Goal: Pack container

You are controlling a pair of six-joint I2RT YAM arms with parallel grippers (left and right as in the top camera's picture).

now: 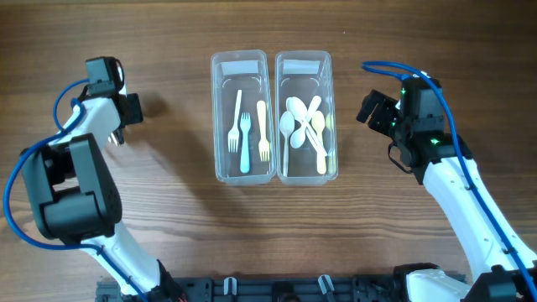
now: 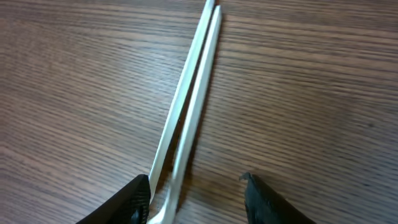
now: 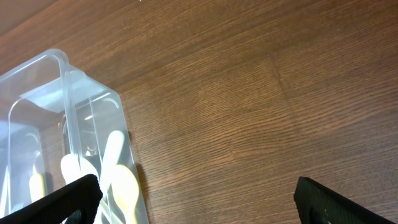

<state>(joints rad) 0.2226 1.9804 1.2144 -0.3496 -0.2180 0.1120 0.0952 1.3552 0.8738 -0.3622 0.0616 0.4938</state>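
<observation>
Two clear containers stand side by side mid-table. The left container holds three forks: white, blue and yellow. The right container holds several white and yellow spoons. My left gripper is far left, low over the wood, open around two thin white utensil handles. The handles lie on the table against the left finger, with a gap to the right finger. My right gripper hangs wide open and empty, just right of the spoon container.
Bare wooden table surrounds the containers. Blue cables run along both arms. A black rail lies along the table's front edge.
</observation>
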